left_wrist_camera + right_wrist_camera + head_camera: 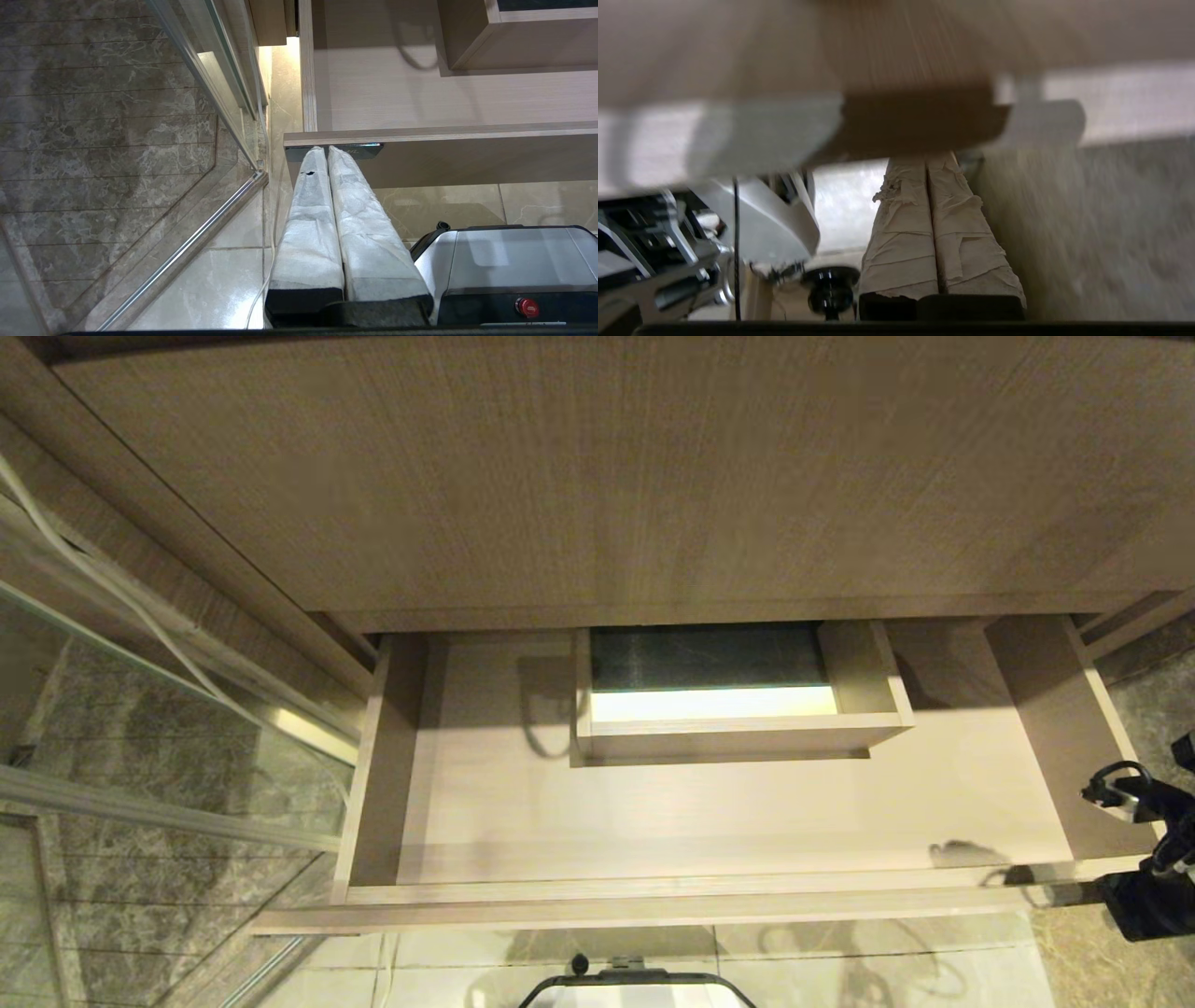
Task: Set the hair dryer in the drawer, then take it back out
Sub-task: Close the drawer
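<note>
The drawer [653, 903] stands pulled out below the vanity top, wide, shallow and light wood. Its floor [709, 812] is bare, and the hair dryer is out of view. My right arm [1146, 896] comes in at the drawer's front right corner. In the right wrist view the right gripper [927, 161] is shut on nothing, its paper-wrapped fingers [901, 242] pressed together and their tips close under a blurred wooden edge [915, 116]. The left gripper [325, 150] is parked and shut, its tips just below the left end of the drawer front [467, 158].
A boxed cutout [738, 723] rises from the back middle of the drawer floor. A glass partition with a metal frame [140, 728] stands to the left, with a pale cord [112, 593] running along it. My base [635, 985] sits on the tiled floor before the drawer.
</note>
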Controlling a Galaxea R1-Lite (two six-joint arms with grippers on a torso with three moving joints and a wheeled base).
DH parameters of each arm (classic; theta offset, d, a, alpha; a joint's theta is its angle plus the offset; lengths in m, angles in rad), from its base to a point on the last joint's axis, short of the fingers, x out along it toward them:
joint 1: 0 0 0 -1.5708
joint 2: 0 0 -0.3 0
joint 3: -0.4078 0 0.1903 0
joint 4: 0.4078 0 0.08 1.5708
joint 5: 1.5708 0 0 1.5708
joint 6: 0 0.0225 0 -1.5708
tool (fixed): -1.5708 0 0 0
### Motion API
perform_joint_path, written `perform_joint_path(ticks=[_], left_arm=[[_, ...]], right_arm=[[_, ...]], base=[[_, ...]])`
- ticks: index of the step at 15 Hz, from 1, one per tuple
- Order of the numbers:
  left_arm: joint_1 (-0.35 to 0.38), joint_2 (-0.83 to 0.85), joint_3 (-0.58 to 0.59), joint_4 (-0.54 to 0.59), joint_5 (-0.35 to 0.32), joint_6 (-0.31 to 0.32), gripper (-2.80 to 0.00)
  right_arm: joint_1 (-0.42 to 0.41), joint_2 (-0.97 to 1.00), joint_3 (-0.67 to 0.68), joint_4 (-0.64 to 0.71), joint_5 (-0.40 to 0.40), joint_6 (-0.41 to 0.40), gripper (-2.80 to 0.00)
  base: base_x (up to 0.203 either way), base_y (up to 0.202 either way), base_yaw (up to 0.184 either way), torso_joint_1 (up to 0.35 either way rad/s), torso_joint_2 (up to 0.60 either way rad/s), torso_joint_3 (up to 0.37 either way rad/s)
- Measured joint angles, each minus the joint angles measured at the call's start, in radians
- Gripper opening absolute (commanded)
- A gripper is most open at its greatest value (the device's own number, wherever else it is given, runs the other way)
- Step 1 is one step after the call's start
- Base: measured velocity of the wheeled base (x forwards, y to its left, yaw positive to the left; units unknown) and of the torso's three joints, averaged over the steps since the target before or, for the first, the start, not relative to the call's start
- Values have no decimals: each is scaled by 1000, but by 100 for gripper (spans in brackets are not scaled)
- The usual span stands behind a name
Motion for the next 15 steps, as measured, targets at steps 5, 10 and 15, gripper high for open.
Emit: perform_joint_path(ticks=[5, 10, 15], left_arm=[[0, 0, 0, 0, 0, 0, -280], [0, 0, 0, 0, 0, 0, -280], [0, 0, 0, 0, 0, 0, -280]], right_arm=[[4, 2, -18, -136, 44, 0, -280], [7, -14, -20, -405, 156, 29, -280], [28, -17, -30, -608, 232, 40, -280]], base=[[0, 0, 0, 0, 0, 0], [0, 0, 0, 0, 0, 0], [0, 0, 0, 0, 0, 0]])
